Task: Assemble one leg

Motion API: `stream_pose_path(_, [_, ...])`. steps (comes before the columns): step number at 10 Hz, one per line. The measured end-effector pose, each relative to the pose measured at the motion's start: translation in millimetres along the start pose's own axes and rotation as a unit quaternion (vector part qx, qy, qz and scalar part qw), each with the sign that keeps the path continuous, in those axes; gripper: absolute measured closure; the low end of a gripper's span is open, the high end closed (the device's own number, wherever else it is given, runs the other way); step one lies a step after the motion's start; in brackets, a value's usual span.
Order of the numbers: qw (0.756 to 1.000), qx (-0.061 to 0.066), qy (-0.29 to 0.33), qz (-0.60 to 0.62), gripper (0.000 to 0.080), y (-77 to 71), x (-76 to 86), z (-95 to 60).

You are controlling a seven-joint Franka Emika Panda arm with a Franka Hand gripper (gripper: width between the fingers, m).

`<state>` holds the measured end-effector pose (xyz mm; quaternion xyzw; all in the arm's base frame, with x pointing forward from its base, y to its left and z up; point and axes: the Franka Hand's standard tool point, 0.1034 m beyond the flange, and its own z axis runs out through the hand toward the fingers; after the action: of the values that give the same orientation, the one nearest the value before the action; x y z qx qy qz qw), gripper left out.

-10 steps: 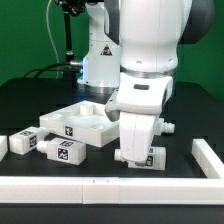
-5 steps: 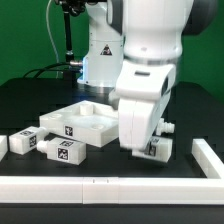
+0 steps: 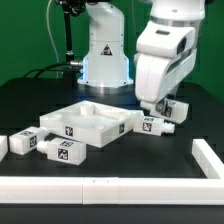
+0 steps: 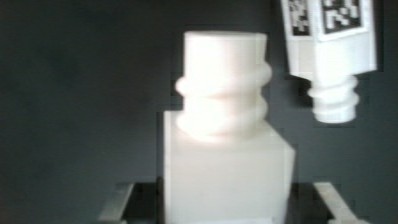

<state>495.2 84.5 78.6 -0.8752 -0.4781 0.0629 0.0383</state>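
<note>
Black table (image 3: 30, 100); leg (image 4: 228, 150) tight betw. jaws, long axis in line w/ them, peg outward.

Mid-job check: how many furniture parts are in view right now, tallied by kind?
Legs: 4 (held leg, leg beside it, two legs at the exterior view's left)
Square panel: 1
Total: 5
</note>
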Motion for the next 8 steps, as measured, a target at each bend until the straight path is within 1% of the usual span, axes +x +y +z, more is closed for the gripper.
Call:
stream_pose_path(2, [1.000,0.001,0.000,0.002,0.0512,0.8,-0.6,1.3])
stream_pose_path(3, [1.000,0.002,-0.001,0.004,0.0512,-3.1,0.2,2.1])
stream_pose_path(4, [0.999,-0.010,0.012,0.028,0.0512,-25.3,6.4,3.4])
stream_pose_path(5, [0.999,-0.018,0.021,0.034,0.0512,-57.9,8.0,11.1])
stream_pose_path(6, [0.999,-0.018,0.023,0.039,0.0512,-88.2,10.1,22.5])
stream_pose_path(7, [0.998,-0.015,0.023,0.058,0.0512,-105.9,15.1,30.4])
stream_pose_path(8, [0.998,-0.015,0.023,0.053,0.0512,-106.2,15.6,30.8])
